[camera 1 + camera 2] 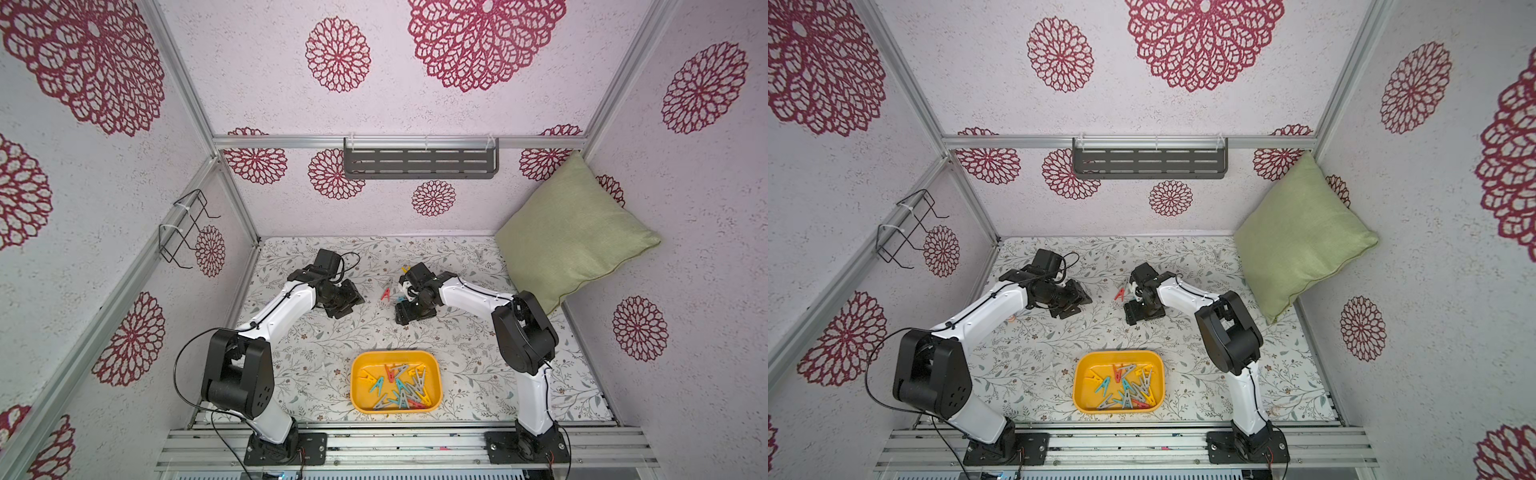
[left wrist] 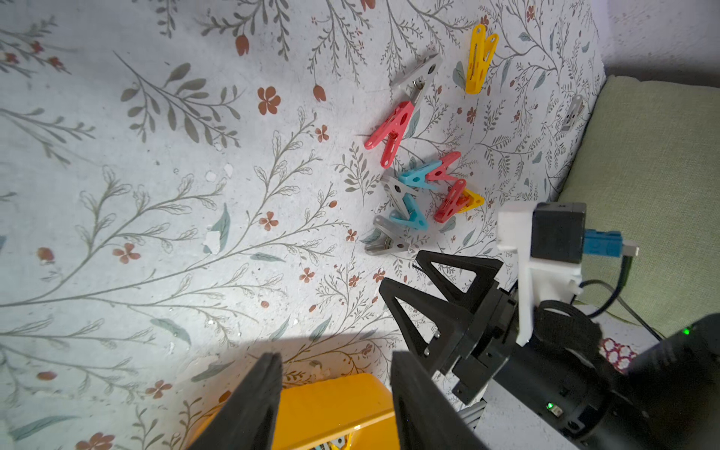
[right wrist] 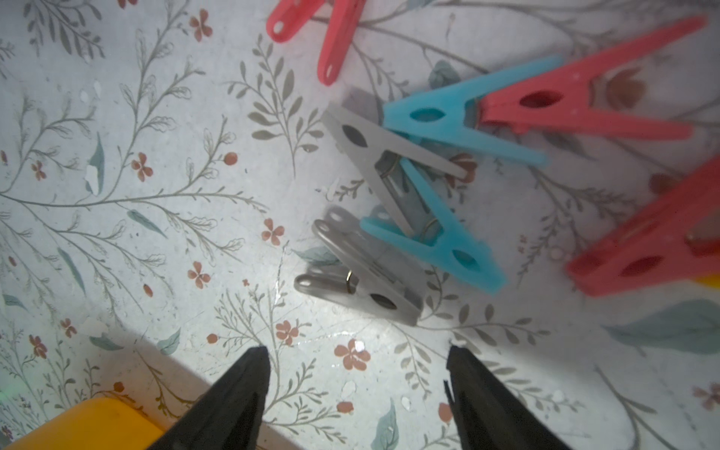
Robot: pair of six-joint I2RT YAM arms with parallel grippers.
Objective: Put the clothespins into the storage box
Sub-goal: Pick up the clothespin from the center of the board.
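The yellow storage box (image 1: 362,374) sits at the table's front middle with several clothespins (image 1: 401,384) inside. More clothespins (image 2: 419,195) in red, blue, grey and yellow lie loose in a heap at mid-table. My right gripper (image 3: 356,350) hovers open just short of a grey clothespin (image 3: 362,288), nothing between its fingers; in the left wrist view the right gripper (image 2: 401,269) points at the heap. A red clothespin (image 1: 386,294) lies between the arms. My left gripper (image 2: 335,356) is open and empty, with the box rim (image 2: 331,405) behind it.
A green pillow (image 1: 573,232) leans in the back right corner, with a lone grey clothespin (image 2: 572,113) near it. A grey slotted shelf (image 1: 419,162) hangs on the back wall and a wire rack (image 1: 183,228) on the left wall.
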